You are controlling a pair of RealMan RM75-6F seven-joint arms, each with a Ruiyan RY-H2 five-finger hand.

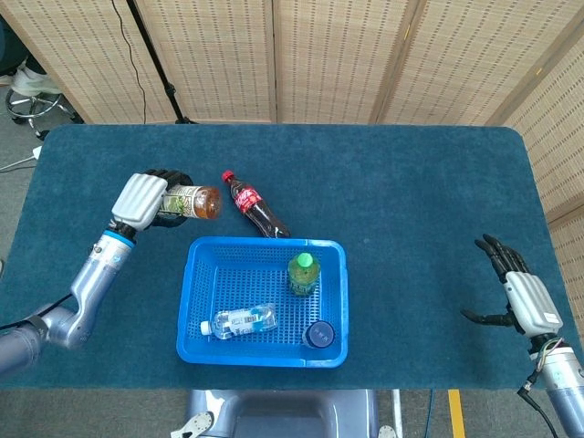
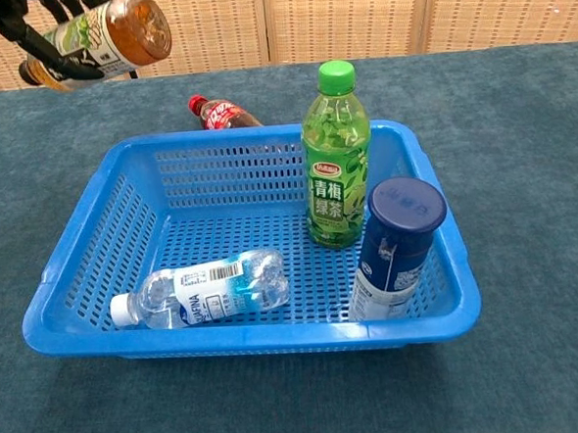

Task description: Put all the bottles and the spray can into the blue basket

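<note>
My left hand (image 1: pixel 141 200) grips a brown tea bottle (image 1: pixel 187 202) and holds it lying sideways in the air, left of and beyond the blue basket (image 1: pixel 196 274); the chest view shows the tea bottle (image 2: pixel 101 34) raised at the top left. Inside the basket a green tea bottle (image 1: pixel 304 272) stands upright, a dark blue spray can (image 1: pixel 319 335) stands at the front right, and a clear water bottle (image 1: pixel 239 320) lies on its side. A cola bottle (image 1: pixel 253 204) lies on the table behind the basket. My right hand (image 1: pixel 522 294) hovers open far to the right, holding nothing.
The table (image 1: pixel 411 182) is covered in dark teal cloth. Wicker screens (image 1: pixel 338 55) stand behind it, and a stand with a cable (image 1: pixel 151 55) is at the back left.
</note>
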